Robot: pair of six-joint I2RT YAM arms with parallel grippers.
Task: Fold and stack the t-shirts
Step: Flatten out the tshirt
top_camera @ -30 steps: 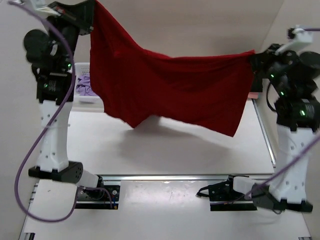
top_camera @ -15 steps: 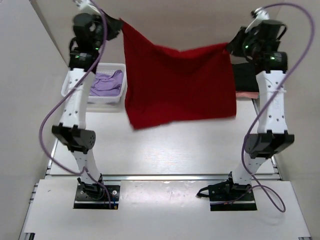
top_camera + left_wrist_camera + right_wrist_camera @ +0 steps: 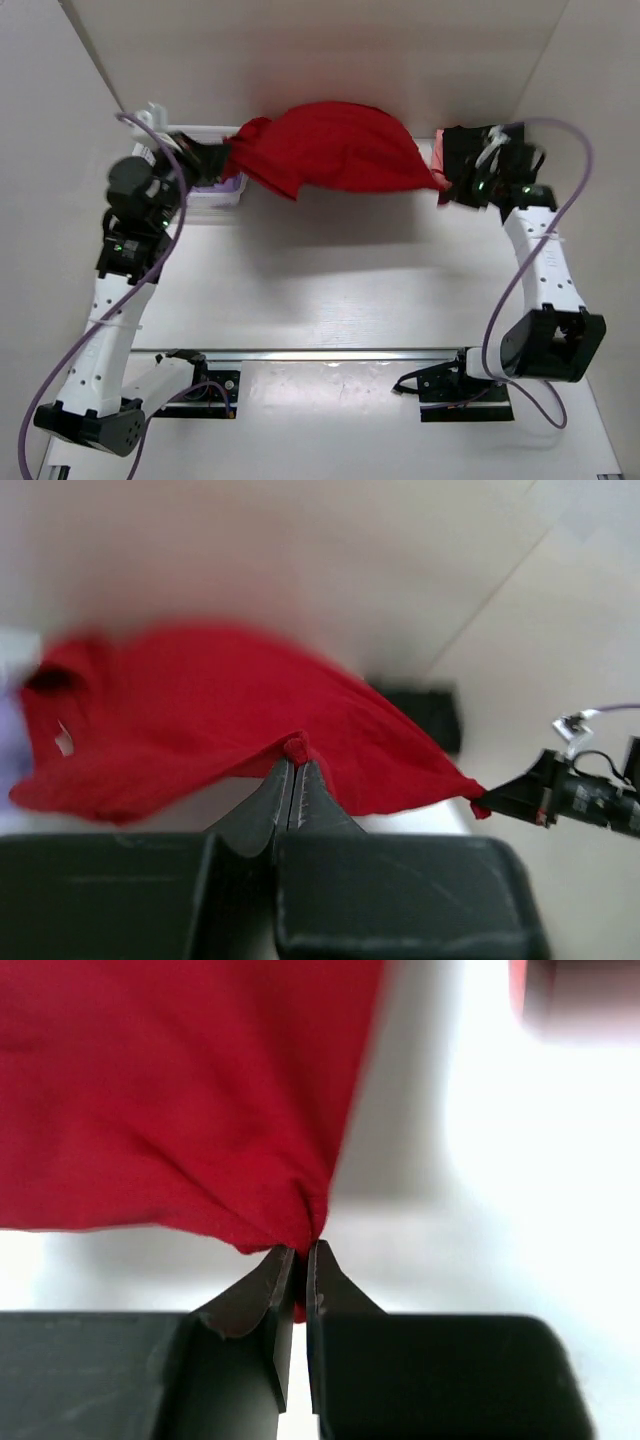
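A bright red t-shirt (image 3: pixel 335 147) hangs stretched between my two grippers at the far side of the table, billowing up in the middle. My left gripper (image 3: pixel 226 155) is shut on its left corner; in the left wrist view the jaws (image 3: pixel 294 756) pinch a red fold of the shirt (image 3: pixel 200 710). My right gripper (image 3: pixel 447 180) is shut on its right corner; in the right wrist view the jaws (image 3: pixel 297 1250) pinch bunched red cloth (image 3: pixel 170 1090). A lavender shirt (image 3: pixel 222 183) lies in the basket, mostly hidden. Black and salmon pink shirts (image 3: pixel 440 150) lie behind the right gripper.
A white mesh basket (image 3: pixel 190 132) stands at the far left behind the left arm. The walls close in at the back and on both sides. The arm bases and cables sit on the rail at the near edge (image 3: pixel 330 352).
Both arms have swung down from high up, lowering the red shirt at the far side of the table. The shirt has gone from hanging flat to billowing up.
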